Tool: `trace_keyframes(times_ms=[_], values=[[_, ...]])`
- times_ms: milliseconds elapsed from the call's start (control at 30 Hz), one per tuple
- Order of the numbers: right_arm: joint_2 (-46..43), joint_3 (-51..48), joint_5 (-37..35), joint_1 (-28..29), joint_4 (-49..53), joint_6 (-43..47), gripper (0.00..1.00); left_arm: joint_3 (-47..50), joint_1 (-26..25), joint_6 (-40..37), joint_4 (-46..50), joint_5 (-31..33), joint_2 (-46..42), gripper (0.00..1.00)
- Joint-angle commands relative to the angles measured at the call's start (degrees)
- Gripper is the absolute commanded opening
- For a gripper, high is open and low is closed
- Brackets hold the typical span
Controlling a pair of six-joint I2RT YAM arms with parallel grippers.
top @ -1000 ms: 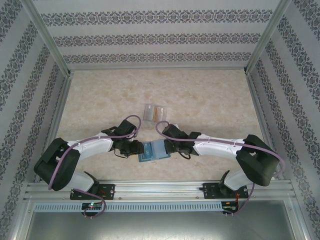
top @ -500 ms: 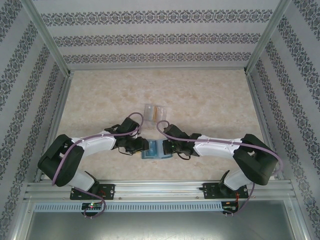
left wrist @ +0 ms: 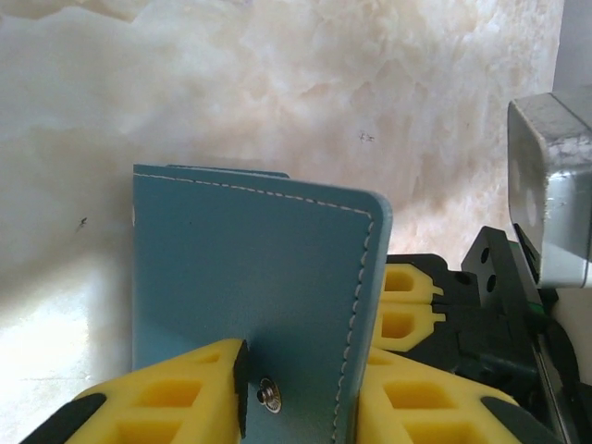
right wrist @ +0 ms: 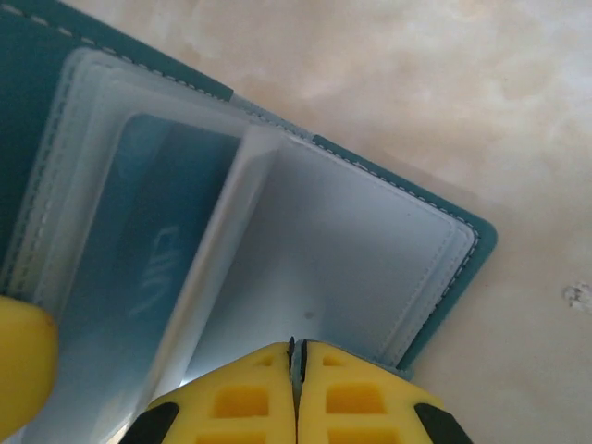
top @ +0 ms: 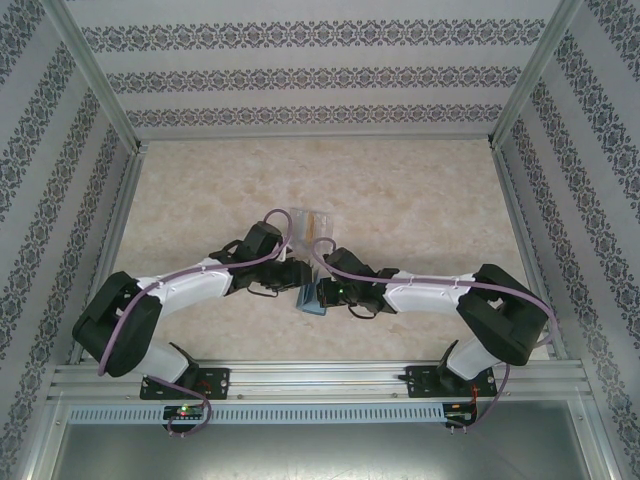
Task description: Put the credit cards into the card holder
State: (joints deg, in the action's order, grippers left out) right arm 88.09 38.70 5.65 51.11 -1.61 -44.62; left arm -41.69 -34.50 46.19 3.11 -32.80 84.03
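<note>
The teal card holder (top: pixel 309 300) stands half folded on the table between both grippers. In the left wrist view its stitched outer cover (left wrist: pixel 250 268) rises upright, and my left gripper (left wrist: pixel 301 370) is part open around it beside the metal snap. My right gripper (right wrist: pixel 296 350) is shut on the edge of the other half, whose grey-blue clear pockets (right wrist: pixel 351 250) face the camera. In the top view the left gripper (top: pixel 294 283) and the right gripper (top: pixel 326 293) nearly touch. The orange-tan credit cards (top: pixel 317 222) lie inside a clear plastic case just behind them.
The clear plastic case (top: pixel 303 224) sits on the marble-patterned table (top: pixel 420 210), close behind the left wrist. Patterned walls and metal posts enclose the table on three sides. The right gripper's yellow fingers (left wrist: pixel 412 310) show behind the cover.
The left gripper has swung right and away from the bases, lifting the card holder's left half from flat to upright. The right gripper has shifted slightly left, still gripping its half.
</note>
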Motion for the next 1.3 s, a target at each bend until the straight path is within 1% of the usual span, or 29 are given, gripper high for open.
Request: trace_keyframes(times_ms=[0, 167, 300, 333, 367, 400, 433, 467, 533, 633, 767, 800, 867, 900, 933, 1000, 1033, 1067, 1133, 1200, 1267], values=[[-1.2, -2.3, -0.3, -0.5, -3.3, -2.7, 0.0, -1.5, -0.8, -0.4, -3.4, -1.0, 2.5, 0.32], [-6.4, -6.3, -3.6, -1.0, -4.0, -4.2, 0.0, -3.9, -1.6, -3.3, -0.9, -0.3, 7.7, 0.31], [-9.6, -8.6, -5.2, -1.5, -3.7, -3.7, 0.0, -6.2, -4.0, -5.8, 4.0, 4.2, 7.3, 0.32], [-10.1, -9.0, -4.8, -1.8, -3.9, -3.7, 0.0, -6.8, -5.0, -6.6, 4.6, 4.8, 6.2, 0.35], [-10.4, -9.4, -4.1, -2.3, -4.1, -3.8, 0.0, -6.8, -5.7, -6.8, 4.6, 5.1, 4.9, 0.43], [-10.6, -9.7, -3.5, -2.6, -4.4, -3.7, 0.0, -6.5, -6.2, -6.8, 4.1, 5.4, 4.0, 0.54], [-10.7, -9.9, -3.1, -2.8, -4.7, -3.6, 0.0, -6.0, -6.4, -6.8, 3.1, 5.4, 3.1, 0.68], [-10.9, -10.2, -3.2, -2.9, -4.8, -3.6, 0.0, -5.5, -6.4, -6.6, 2.7, 5.3, 2.5, 0.77], [-11.0, -10.6, -3.1, -3.4, -4.9, -3.8, 0.0, -5.3, -6.4, -7.2, 3.2, 5.4, 2.3, 0.82], [-11.1, -11.0, -1.7, -4.9, -5.1, -4.6, 0.0, -4.7, -6.4, -7.0, 2.8, 5.3, 2.8, 0.82], [-12.6, -11.8, -2.1, -5.7, -4.1, -4.8, 0.0, -4.2, -6.4, -8.0, 3.3, 7.1, 4.6, 0.76], [-13.1, -12.1, -2.1, -5.9, -4.0, -5.1, 0.0, -4.3, -6.4, -8.0, 3.0, 7.0, 5.0, 0.73], [-14.8, -12.8, -2.3, -6.2, -4.1, -5.2, 0.0, -4.2, -6.4, -7.6, 1.3, 5.3, 6.3, 0.54], [-15.5, -13.2, -2.7, -6.2, -3.8, -5.2, 0.03, -4.3, -6.6, -7.5, 0.3, 3.6, 6.7, 0.5], [-16.4, -13.8, -3.0, -6.4, -3.7, -5.1, 0.04, -4.5, -6.8, -7.6, -0.5, 2.1, 7.0, 0.49], [-17.8, -14.9, -3.0, -7.1, -3.7, -5.5, 0.06, -5.0, -7.4, -7.9, -0.5, 1.7, 6.5, 0.54], [-18.4, -15.4, -2.6, -7.6, -3.5, -5.7, 0.09, -5.1, -7.8, -8.3, -0.2, 2.3, 6.0, 0.6], [-18.8, -15.8, -2.0, -8.3, -3.3, -5.7, 0.15, -5.0, -8.0, -8.6, -0.2, 2.9, 5.7, 0.66], [-19.5, -16.2, -1.5, -9.0, -2.8, -5.5, 0.22, -4.8, -8.1, -9.2, -0.4, 4.0, 5.9, 0.74], [-20.2, -16.6, -1.5, -9.7, -2.1, -5.5, 0.25, -5.1, -8.2, -9.7, 0.1, 4.4, 7.6, 0.74], [-21.0, -17.0, -0.5, -10.3, -2.0, -5.5, 0.27, -5.4, -8.6, -10.1, 1.1, 6.1, 9.2, 0.73]])
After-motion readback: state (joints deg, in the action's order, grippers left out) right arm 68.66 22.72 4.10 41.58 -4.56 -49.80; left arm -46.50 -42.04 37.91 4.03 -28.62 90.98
